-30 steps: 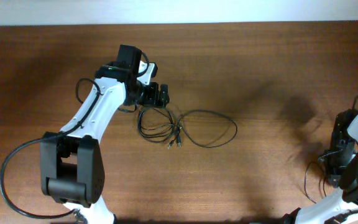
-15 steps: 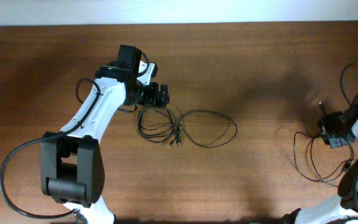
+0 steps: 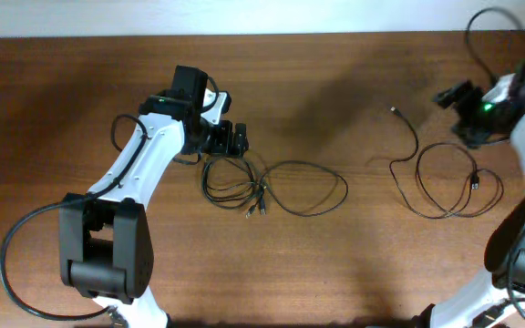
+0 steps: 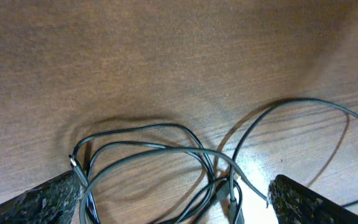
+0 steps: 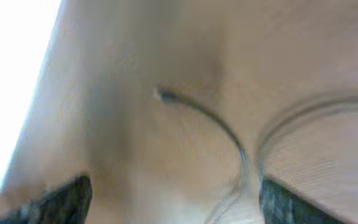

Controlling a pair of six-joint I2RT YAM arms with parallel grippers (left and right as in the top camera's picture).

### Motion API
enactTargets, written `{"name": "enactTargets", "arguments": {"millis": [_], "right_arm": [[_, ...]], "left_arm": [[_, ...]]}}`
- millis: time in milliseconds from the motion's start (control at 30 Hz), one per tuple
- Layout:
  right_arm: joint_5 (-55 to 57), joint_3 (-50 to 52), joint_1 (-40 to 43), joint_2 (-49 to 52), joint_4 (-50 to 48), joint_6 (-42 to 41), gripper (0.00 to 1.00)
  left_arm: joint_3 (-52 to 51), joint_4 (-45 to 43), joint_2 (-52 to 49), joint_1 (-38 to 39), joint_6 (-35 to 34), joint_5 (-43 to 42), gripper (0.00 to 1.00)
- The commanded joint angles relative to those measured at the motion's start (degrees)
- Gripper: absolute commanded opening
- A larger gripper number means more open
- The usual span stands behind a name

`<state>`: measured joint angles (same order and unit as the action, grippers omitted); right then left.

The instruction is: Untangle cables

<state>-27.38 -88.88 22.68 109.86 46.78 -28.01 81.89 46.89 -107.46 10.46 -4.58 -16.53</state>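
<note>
Hovering spread-jawed over the tangled cables (image 3: pixel 235 189), the left gripper (image 3: pixel 229 139) seems poised to pinch a strand; the right gripper (image 3: pixel 458 117), likewise spread, overhangs a separate cable (image 3: pixel 474 180) lying well apart.

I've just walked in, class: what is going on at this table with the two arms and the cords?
Two robot arms are untangling thin black cables on a wooden table. The left gripper hovers open at the upper edge of the tangle, which sits left of centre, holding nothing. One separate cable lies loosely looped on the right side, clear of the tangle. The right gripper is above its far end, jaws apart and empty.
</note>
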Motion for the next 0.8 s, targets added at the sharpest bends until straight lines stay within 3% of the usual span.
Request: {"name": "enactTargets", "arguments": {"millis": [0,100,200,367,400,433,467,500,667,700,733,767], "right_arm": [[14.32,-7.26,4.04,-0.55,16.72,7.04,0.91],[27.15,-2.67,6.69,-0.5,24.98,6.99,0.93],[27.23,8.07,6.97,-0.5,18.18,6.1,0.99],[28.28,22.12,6.97,-0.48,2.95,1.97,1.0],[28.26,23.56,6.91,-0.48,-0.61,1.97,0.91],[28.06,24.98,6.91,-0.48,-4.83,0.9,0.56],[28.09,25.62,6.93,-0.48,-7.39,0.48,0.14],[28.09,25.7,6.93,-0.48,-9.01,0.48,0.04],[27.74,25.66,6.93,-0.46,-20.65,-1.42,0.04],[26.82,25.27,6.95,-0.48,-21.11,-1.42,0.24],[24.41,24.0,6.99,-0.57,-20.22,-1.4,0.52],[20.76,20.72,6.99,-0.94,-16.48,-1.36,0.61]], "left_arm": [[0.61,-0.13,0.55,-0.24,-0.13,-0.63,0.99],[0.61,-0.13,0.55,-0.24,-0.13,-0.63,0.99],[0.61,-0.13,0.55,-0.24,-0.13,-0.63,0.99],[0.61,-0.13,0.55,-0.24,-0.13,-0.63,0.99],[0.61,-0.13,0.55,-0.24,-0.13,-0.63,0.99],[0.61,-0.13,0.55,-0.24,-0.13,-0.63,0.99],[0.61,-0.13,0.55,-0.24,-0.13,-0.63,0.99],[0.61,-0.13,0.55,-0.24,-0.13,-0.63,0.99],[0.61,-0.13,0.55,-0.24,-0.13,-0.63,0.99],[0.61,-0.13,0.55,-0.24,-0.13,-0.63,0.99],[0.61,-0.13,0.55,-0.24,-0.13,-0.63,0.99],[0.61,-0.13,0.55,-0.24,-0.11,-0.63,0.99]]}}
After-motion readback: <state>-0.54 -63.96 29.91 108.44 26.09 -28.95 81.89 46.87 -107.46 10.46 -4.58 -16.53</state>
